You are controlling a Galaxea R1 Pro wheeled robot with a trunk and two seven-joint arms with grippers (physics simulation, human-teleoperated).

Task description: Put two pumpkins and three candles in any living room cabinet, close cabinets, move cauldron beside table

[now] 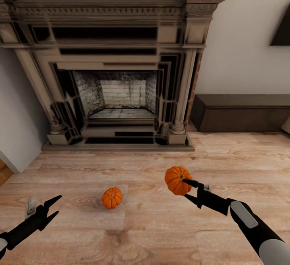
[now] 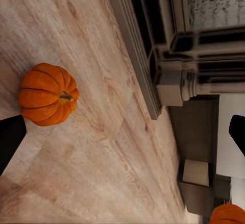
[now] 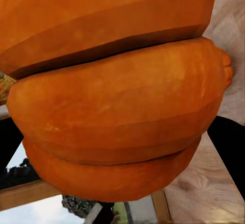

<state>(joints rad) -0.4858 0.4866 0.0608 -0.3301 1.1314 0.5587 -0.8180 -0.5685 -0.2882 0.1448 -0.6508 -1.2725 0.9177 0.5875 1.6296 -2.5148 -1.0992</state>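
Observation:
Two orange ribbed pumpkins show. One pumpkin (image 1: 111, 197) (image 2: 47, 94) sits on the wooden floor in front of the fireplace. My left gripper (image 1: 58, 204) (image 2: 125, 137) hovers open to its left, clear of it. The other pumpkin (image 1: 176, 178) (image 3: 117, 96) (image 2: 227, 215) is held above the floor, with my right gripper (image 1: 184, 188) (image 3: 120, 142) shut on it, one dark finger on each side. The long, low dark-brown cabinet (image 1: 241, 112) (image 2: 196, 127) stands against the wall right of the fireplace, its front closed. The candles, cauldron and table are out of view.
A large carved stone fireplace (image 1: 117, 76) with a raised hearth edge (image 1: 117, 147) (image 2: 140, 66) fills the wall ahead. A wall corner (image 1: 12, 152) juts out at the left. Open wood floor (image 1: 145, 233) lies between me and the cabinet.

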